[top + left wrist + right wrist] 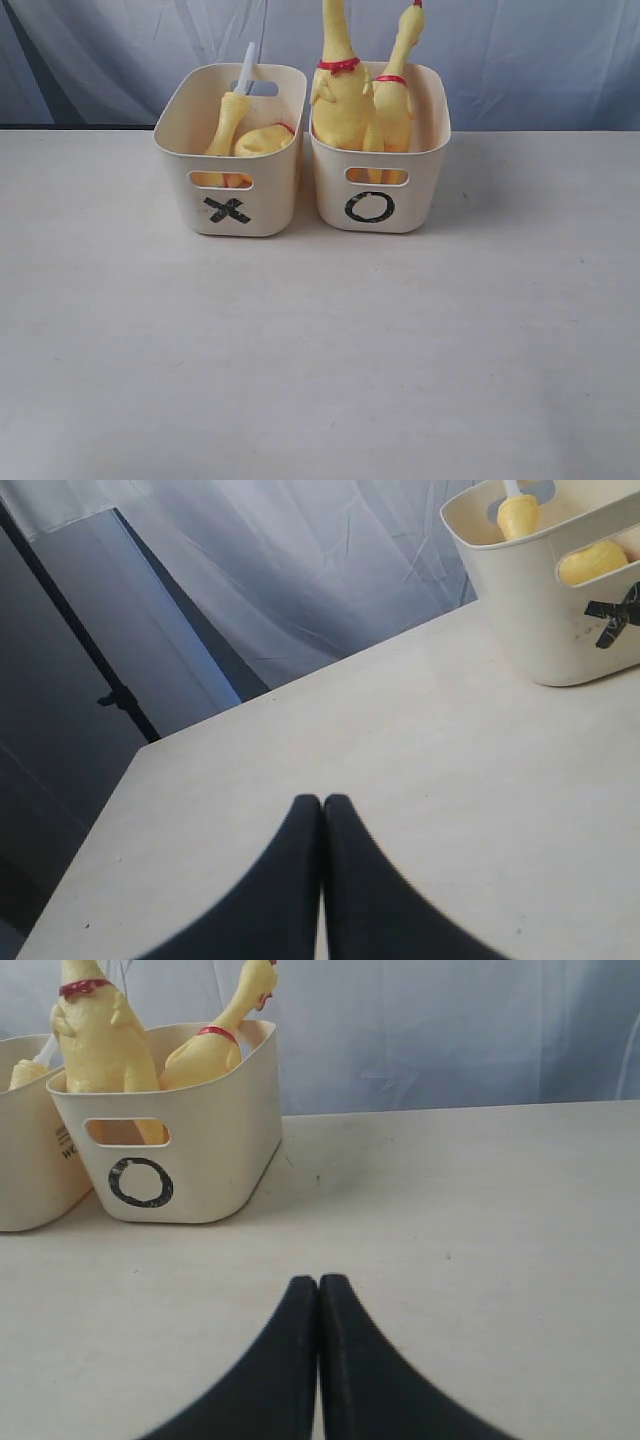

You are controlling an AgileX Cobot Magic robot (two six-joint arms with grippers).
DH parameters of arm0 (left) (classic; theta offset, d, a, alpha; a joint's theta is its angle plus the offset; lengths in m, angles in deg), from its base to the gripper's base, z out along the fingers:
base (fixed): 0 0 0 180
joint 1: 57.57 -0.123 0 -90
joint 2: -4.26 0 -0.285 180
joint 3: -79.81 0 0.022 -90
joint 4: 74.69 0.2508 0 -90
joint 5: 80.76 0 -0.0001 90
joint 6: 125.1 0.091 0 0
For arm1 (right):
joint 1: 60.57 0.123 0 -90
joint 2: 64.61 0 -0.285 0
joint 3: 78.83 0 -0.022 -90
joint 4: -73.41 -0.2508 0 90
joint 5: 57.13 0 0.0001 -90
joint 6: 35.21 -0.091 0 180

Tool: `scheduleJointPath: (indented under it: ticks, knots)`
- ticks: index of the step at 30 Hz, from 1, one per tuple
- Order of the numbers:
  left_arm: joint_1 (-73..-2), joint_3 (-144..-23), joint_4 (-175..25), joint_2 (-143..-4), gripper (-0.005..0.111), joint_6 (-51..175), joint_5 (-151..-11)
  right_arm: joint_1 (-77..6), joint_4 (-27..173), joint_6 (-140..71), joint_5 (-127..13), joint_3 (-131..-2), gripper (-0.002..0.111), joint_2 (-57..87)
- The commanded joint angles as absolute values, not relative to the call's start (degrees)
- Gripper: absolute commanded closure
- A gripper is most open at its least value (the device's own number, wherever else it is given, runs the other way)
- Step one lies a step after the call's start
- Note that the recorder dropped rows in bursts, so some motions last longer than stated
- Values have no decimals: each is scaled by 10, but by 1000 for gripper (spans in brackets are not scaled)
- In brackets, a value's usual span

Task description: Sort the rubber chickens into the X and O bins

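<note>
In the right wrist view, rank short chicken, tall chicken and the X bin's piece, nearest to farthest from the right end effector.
1. Short chicken, near side of the O bin.
2. Tall chicken, beside it.
3. Yellow piece, in the X bin.

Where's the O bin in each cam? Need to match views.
Exterior: O bin sits upper centre, the right-hand tub of the pair.
Left wrist: not in it.
Right wrist: O bin in the left part of the frame.
Shared landmark: X bin, visible in all three.
</note>
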State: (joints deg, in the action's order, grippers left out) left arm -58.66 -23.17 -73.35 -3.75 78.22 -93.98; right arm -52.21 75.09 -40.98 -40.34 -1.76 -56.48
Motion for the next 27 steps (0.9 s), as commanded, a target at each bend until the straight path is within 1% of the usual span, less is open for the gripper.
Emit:
scheduleJointPath:
  ticks: [1,4,7,11,27]
  knots:
    - [-585,-230,-730,-35,107,778,-930,-526,756,-408,-412,-16,108,-568]
    - [-585,-230,-751,-35,107,749,-929,-526,756,-408,-412,-16,108,-568]
    - [-585,-230,-765,-35,107,653,-930,-526,758,-408,-413,-16,108,-568]
    - [-585,-230,-765,-35,107,653,-930,-526,782,-363,-410,-16,108,-568]
    - [-585,-230,-765,-35,107,654,-938,-526,778,-362,-405,-16,108,-568]
